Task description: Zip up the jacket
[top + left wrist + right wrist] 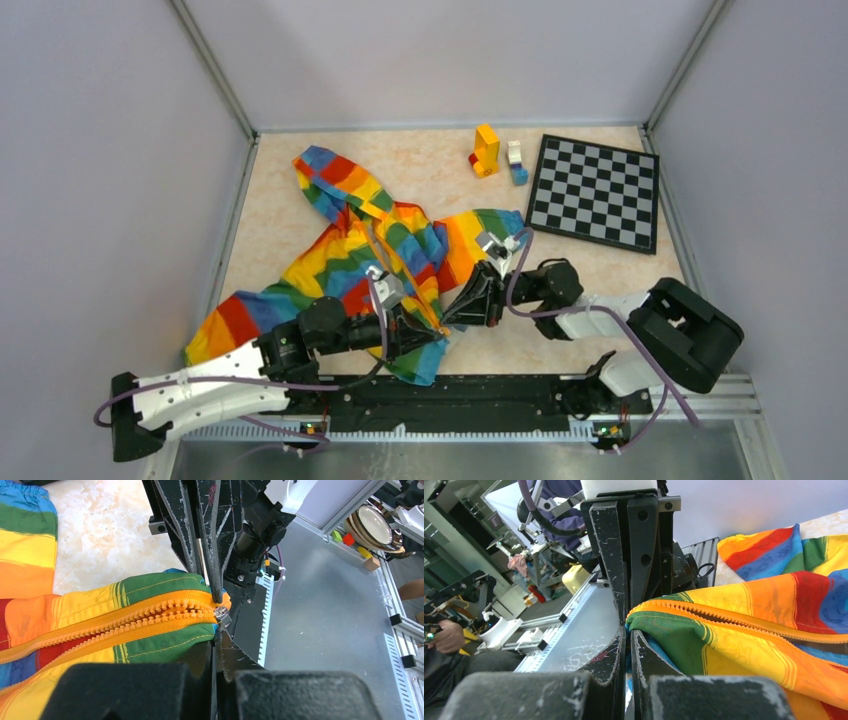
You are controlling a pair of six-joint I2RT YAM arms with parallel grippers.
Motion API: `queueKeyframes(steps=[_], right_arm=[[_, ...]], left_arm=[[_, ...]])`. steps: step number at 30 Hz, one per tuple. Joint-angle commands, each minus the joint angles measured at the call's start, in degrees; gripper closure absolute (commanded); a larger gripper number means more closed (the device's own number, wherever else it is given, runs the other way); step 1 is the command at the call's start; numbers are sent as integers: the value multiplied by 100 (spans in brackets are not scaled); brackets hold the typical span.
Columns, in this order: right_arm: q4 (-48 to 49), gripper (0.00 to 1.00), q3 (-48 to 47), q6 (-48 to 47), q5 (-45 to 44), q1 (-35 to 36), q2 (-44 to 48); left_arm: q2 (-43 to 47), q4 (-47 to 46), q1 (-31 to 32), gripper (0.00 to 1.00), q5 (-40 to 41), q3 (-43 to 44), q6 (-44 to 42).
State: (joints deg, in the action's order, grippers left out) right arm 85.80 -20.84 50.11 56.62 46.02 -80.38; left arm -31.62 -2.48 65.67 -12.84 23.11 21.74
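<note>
Two grippers meet at the lower centre of the top view, on the bottom hem of the jacket. The jacket lies spread over the left half of the table, with its hood toward the upper left and one sleeve reaching the lower left. From above, the arms cover the hem.

The left gripper has its jaws pressed together at the foot of the orange zipper. Its tips sit against the silver slider. Whether they pinch the slider's tab or only cloth is hidden. The right gripper is clamped tight on the green hem corner.

Left of the slider, in the left wrist view, the two rows of teeth stand apart.

The hem lies close to the table's near edge. Bare table stretches right of the jacket. A checkerboard and coloured blocks sit at the upper right, well apart from both grippers.
</note>
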Motion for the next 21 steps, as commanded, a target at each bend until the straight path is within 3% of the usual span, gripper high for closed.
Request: queueKeyframes(steps=[1,4,6,12,17,21], right_arm=[[58,100,-109,-19,-290,117,238],[-589,100,90,-363,-786,117,637],[-491,100,225,-417,-1142,215,775],[901,100,151,-418,-1906,710,322],[1284,100,-79,-332,-2228,849,186],[788,100,84,-570,-2229,853,406]], left_arm=[[26,-648,-1,100,-86,35,-80],[59,-699,-1,100,-168,12,9],[52,-924,-1,100,-245,-74,129],[-153,-2139,-1,100,-564,-499,537],[-301,-1765,-1,100,-484,-426,520],[70,-1477,-1,100,-213,-417,503]])
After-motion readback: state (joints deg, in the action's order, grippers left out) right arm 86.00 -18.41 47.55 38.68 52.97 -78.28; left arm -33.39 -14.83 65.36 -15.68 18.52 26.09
